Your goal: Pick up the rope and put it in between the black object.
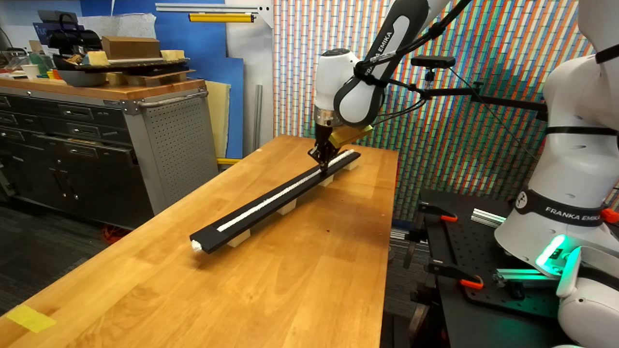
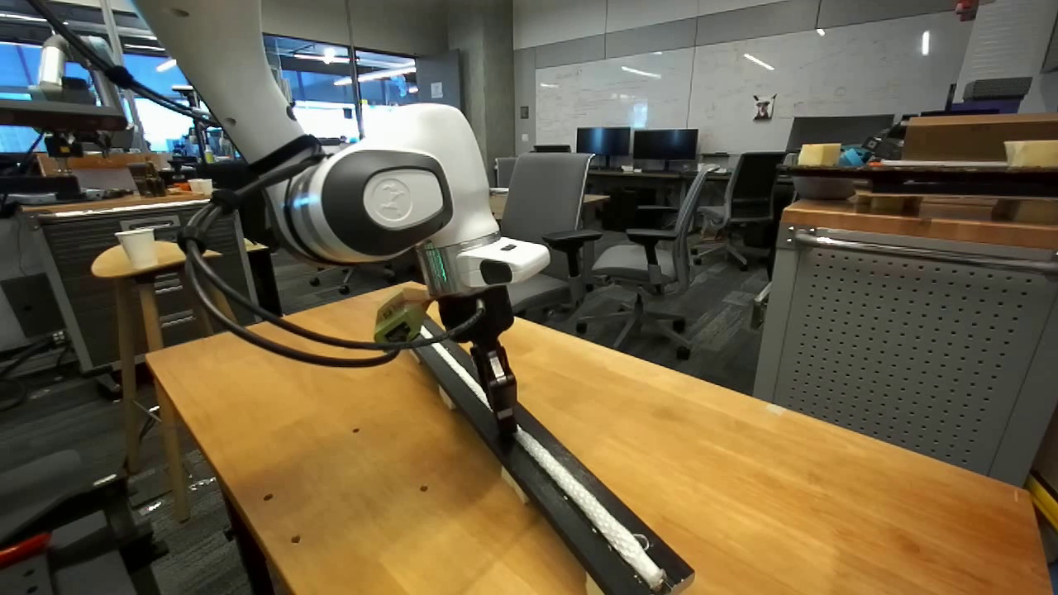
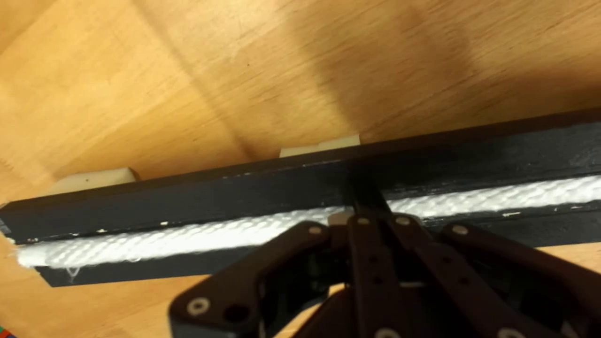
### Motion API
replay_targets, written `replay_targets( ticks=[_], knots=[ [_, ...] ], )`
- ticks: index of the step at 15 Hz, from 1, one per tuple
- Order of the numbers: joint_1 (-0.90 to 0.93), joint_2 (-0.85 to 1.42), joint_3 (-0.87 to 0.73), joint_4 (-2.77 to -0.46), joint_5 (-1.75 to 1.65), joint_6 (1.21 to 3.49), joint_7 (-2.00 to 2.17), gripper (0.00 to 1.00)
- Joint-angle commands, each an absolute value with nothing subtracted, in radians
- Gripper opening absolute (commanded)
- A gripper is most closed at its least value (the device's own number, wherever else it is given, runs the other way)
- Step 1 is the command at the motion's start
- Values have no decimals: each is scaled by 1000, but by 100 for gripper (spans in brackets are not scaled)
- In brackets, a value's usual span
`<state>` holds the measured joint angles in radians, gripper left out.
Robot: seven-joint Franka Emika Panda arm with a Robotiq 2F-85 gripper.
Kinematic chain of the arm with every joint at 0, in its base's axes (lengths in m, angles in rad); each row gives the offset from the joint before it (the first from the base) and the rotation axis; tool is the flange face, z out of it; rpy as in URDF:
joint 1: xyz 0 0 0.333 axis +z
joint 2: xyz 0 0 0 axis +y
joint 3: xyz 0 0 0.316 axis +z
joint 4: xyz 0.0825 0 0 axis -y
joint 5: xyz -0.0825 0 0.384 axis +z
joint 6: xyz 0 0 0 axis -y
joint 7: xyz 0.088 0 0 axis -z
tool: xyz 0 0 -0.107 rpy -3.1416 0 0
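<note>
White rope (image 3: 178,239) lies along the black track (image 3: 281,190), so with your claw (image 2: 506,430) together, press straight down, section by section.

White rope (image 3: 253,230), black bar (image 3: 281,188)

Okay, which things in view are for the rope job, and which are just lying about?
For the job: white rope, long black bar, closed fingers, pale blocks under the bar.
Not part of it: yellow strip, white cup, cardboard box, gray chairs.
</note>
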<state>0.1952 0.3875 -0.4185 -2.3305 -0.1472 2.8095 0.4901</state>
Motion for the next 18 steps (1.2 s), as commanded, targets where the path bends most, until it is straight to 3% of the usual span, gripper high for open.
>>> replay_targets(
  ticks=[1,18],
  knots=[
    [143,383,-364,-2303,-134,2805,458,0],
    [73,444,-315,-2264,-116,2835,405,0]
  ],
)
